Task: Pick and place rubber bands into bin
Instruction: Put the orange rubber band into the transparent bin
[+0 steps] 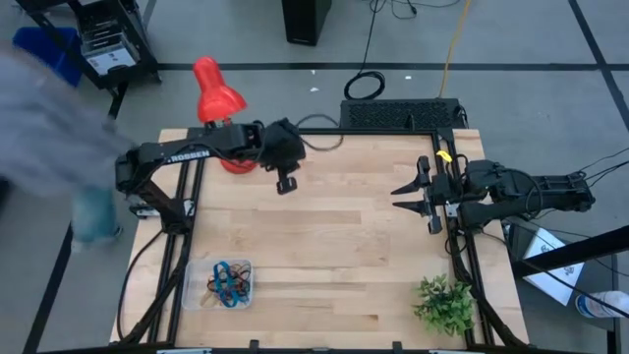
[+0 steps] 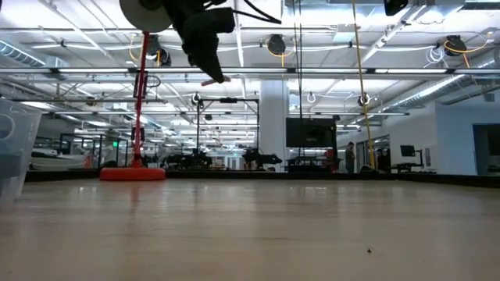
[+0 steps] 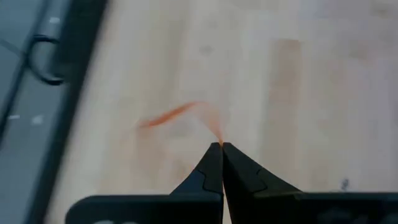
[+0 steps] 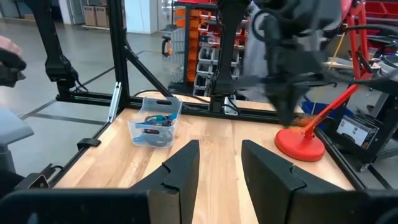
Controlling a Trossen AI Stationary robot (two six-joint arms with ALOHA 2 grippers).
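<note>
A: What sits nearest on the table?

B: At the near edge there is a small green plant (image 1: 444, 303) on the right and the clear bin (image 1: 218, 284) on the left. The bin holds a tangle of rubber bands (image 1: 229, 281), blue, black and orange among them.

A: And the left gripper?

B: The left gripper (image 3: 221, 147) hangs well above the wood, toward the far left part of the table, well apart from the bin. Its two dark fingers (image 3: 205, 171) are pressed together at the tips, pinching one end of an orange rubber band (image 3: 186, 113). The rest of the band trails out from the tips, blurred, over the bare table (image 1: 334, 226) below.

A: Where is it compared with the red thing?

B: Just beside it. The red lamp (image 1: 216, 96) stands on a round red base at the far left corner, and the gripper is a little to its right in the high view.

A: The right arm?

B: The right gripper (image 1: 407, 196) waits near the table's right edge, its fingers spread apart with nothing between them, pointing toward the middle.
</note>
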